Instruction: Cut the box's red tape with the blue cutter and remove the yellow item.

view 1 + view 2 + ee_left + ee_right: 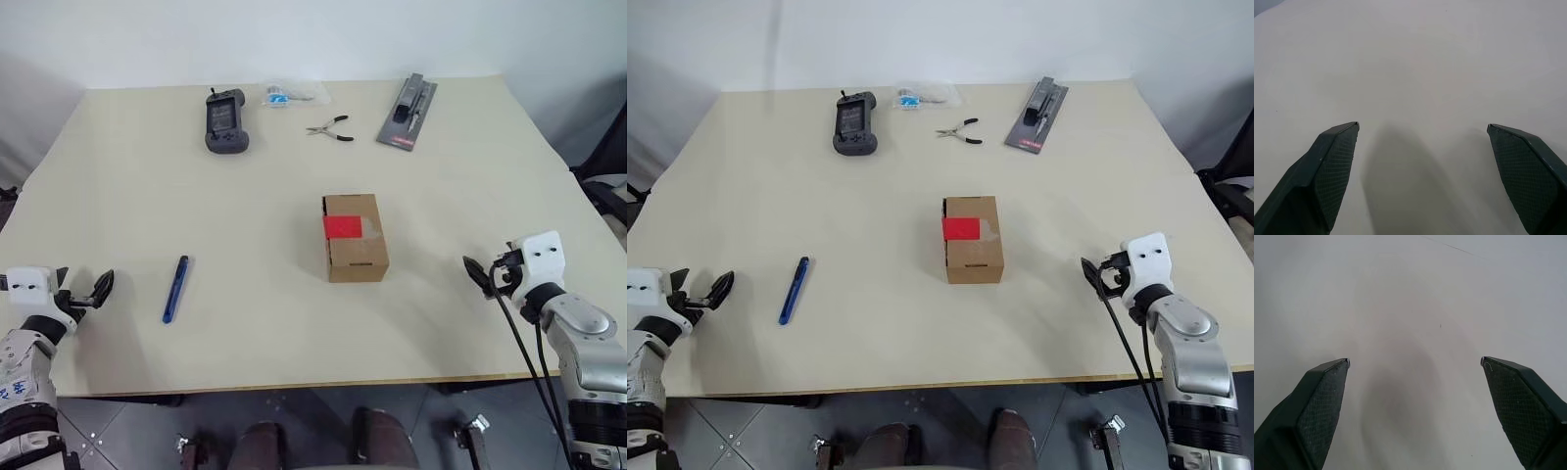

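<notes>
Beige surface (147, 176) laid out, nothing begun
Box (355, 238) mid-surface, red tape (342, 227) uncut; blue cutter (175, 288) near the front-left edge, beside the left gripper (95, 287); both jaws released, ready to reach

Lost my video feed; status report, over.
Left gripper and right gripper open, empty. Blue cutter untouched on table. Box shut, red tape uncut. Nothing in the way.
</notes>
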